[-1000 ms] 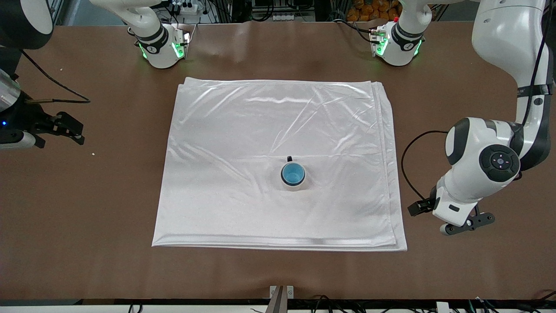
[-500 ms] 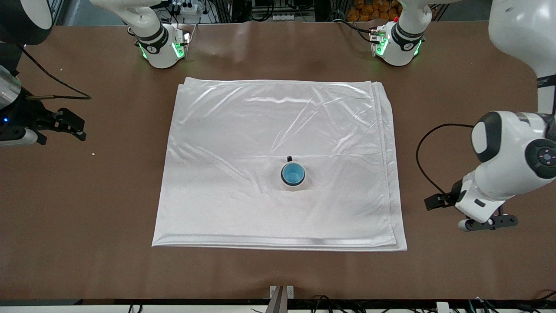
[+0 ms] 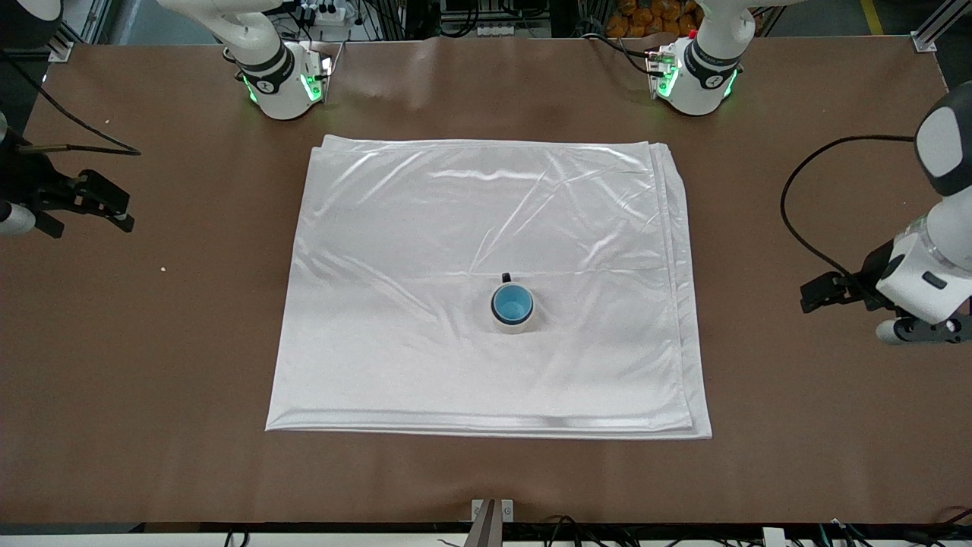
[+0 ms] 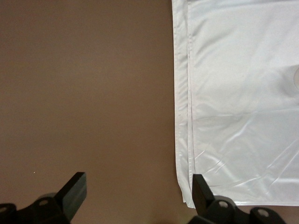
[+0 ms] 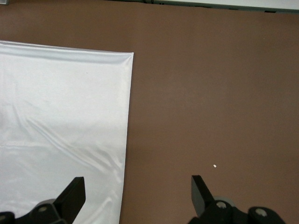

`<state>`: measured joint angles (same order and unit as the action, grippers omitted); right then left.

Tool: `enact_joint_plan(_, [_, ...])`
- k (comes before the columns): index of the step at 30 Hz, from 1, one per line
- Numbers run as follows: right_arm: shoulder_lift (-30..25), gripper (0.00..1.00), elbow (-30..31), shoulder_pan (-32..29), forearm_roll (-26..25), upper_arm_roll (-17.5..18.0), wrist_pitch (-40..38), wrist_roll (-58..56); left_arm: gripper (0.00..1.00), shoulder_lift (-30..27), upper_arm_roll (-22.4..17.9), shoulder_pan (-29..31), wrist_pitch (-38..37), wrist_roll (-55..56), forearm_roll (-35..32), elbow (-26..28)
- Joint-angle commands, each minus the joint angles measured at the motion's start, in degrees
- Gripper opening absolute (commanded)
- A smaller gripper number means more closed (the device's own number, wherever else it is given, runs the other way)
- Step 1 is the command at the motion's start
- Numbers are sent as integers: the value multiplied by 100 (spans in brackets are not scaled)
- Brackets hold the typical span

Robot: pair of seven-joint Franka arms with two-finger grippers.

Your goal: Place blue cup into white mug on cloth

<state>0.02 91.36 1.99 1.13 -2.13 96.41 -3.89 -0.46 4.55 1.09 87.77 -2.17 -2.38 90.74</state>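
The cloth (image 3: pixel 486 289) lies flat across the middle of the bench, its front hem toward the camera-side edge and its back hem close to the 2 arm bases. On it, in the nearer half and a little toward the left arm's end, stands the white mug (image 3: pixel 513 314), its dark handle pointing toward the bases. The blue cup (image 3: pixel 512 302) sits upright inside it, rim just within the mug's rim, so the placing looks done.

The left gripper (image 4: pixel 135 198) hangs over bare bench at the left arm's end, off the cloth's side hem, fingers spread and holding nothing. The right gripper (image 5: pixel 138 196) is over bare bench at the right arm's end, likewise spread and empty.

Little looks at risk now. Any sweep back over the shiny cloth could snag a fold, drag it and tip the nested pair.
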Motion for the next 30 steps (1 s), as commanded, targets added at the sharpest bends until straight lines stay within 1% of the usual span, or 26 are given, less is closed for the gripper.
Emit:
enact_joint_plan(1, [-55,100,13,-85,159,28,-44,-59,100,-428,-24,41,56,-178,27,506])
enact_joint_plan(5, [-46,100,13,-76,159,28,-17,-42,100,-516,-24,49,47,-178,27,594])
enact_joint_plan(13, [-46,100,13,-76,159,28,-17,-42,100,-341,-41,49,47,-187,36,489])
enact_joint_plan(30, [-46,100,4,-76,159,28,-17,-59,100,-341,-41,49,47,-205,106,497])
